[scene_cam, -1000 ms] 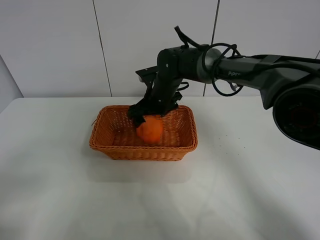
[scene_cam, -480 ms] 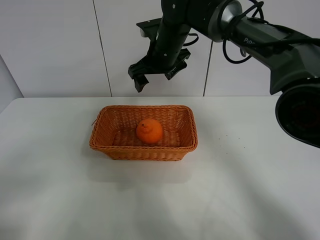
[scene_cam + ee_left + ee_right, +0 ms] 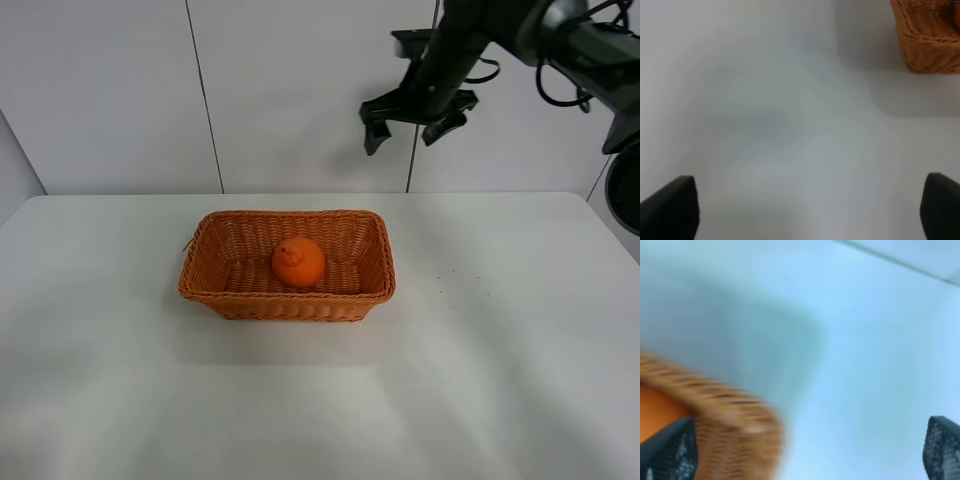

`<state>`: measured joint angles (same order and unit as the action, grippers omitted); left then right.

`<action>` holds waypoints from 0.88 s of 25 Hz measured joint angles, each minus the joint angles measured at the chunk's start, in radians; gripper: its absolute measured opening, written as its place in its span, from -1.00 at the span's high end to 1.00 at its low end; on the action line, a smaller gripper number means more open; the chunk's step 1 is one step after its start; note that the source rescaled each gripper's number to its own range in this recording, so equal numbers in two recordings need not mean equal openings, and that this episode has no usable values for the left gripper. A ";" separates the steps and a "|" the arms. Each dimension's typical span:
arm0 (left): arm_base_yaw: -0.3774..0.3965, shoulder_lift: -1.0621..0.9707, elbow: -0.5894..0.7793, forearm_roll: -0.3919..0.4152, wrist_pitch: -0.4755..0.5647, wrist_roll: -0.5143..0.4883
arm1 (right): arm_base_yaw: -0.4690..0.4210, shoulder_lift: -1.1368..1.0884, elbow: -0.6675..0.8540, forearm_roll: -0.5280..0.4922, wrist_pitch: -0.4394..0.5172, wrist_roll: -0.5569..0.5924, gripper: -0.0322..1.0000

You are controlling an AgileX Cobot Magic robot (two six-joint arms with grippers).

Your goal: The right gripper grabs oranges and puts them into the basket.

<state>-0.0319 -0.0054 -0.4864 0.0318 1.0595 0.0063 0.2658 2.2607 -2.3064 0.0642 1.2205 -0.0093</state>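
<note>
**Position.** The orange (image 3: pixel 298 262) is found lying in the basket (image 3: pixel 230 300), near the middle of its floor, knob upward, apart from the walls. The basket is set on the white table (image 3: pixel 500 350). No other orange is seen on the table in any view.

**Grippers.** The right gripper (image 3: pixel 400 140) is held high above the table, beyond the basket's far right corner and well apart from it. Its jaws are spread and nothing is carried between them. The left gripper (image 3: pixel 805 210) is seen only in its own wrist view. Its jaws are likewise spread wide over bare table, with nothing between them and a corner of the basket off to one side.

**Risks.** The placing is judged complete for this fruit, so little remains to go wrong.
- The basket is judged to be light wicker, so it could be dragged or tipped if a low pass by the right gripper caught its rim.
- The orange is round and could be rolled by such a knock, though it would probably be contained by the sloping walls.
- The right wrist view is blurred, so nothing fine can be checked from it.

**Markings.** No brand, label or writing can be read in any view. No legible lettering is found on the arm, and the basket and the orange are unmarked.
</note>
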 joint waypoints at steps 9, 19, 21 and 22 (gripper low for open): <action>0.000 0.000 0.000 0.000 0.000 0.000 | -0.235 0.000 0.000 -0.005 0.000 -0.001 -1.00; 0.000 0.000 0.000 0.000 0.000 0.000 | -0.244 -0.047 0.102 0.002 -0.001 -0.006 -1.00; 0.000 0.000 0.000 0.000 0.000 0.000 | -0.244 -0.091 0.149 0.002 -0.002 -0.006 -1.00; 0.000 0.000 0.000 0.000 0.000 0.000 | -0.244 -0.118 0.174 0.002 -0.002 -0.006 -1.00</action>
<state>-0.0319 -0.0054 -0.4864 0.0318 1.0595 0.0063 0.0220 2.1426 -2.1329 0.0667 1.2183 -0.0152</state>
